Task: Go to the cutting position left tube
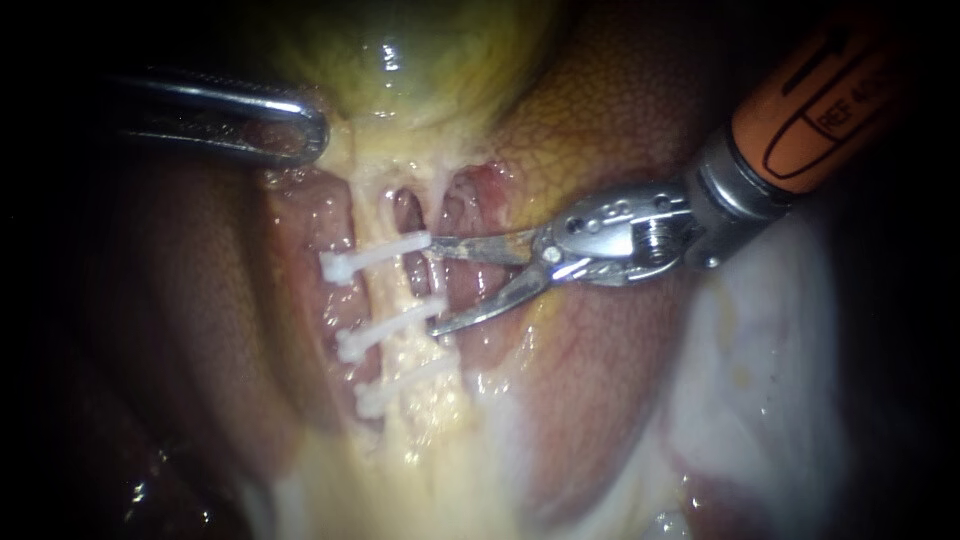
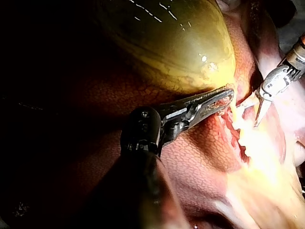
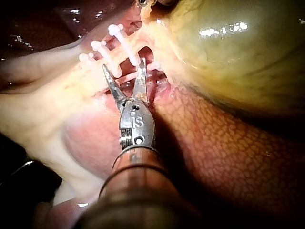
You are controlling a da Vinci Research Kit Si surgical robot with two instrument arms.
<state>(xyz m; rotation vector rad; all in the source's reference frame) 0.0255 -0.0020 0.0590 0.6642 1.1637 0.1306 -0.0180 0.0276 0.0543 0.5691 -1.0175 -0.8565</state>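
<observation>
A pale yellow tube runs down from the gallbladder and carries three white clips: upper, middle and lower. My right instrument comes in from the upper right with its thin blades open. Their tips lie just right of the tube, one at the upper clip's end and one at the middle clip's end. In the right wrist view the open blades point at the clips. My left instrument is shut on tissue at the gallbladder's neck, as the left wrist view also shows.
Reddish-brown liver lies around and behind the tubes. A second strand stands right of a small hole beside the clipped tube. Whitish tissue fills the lower right.
</observation>
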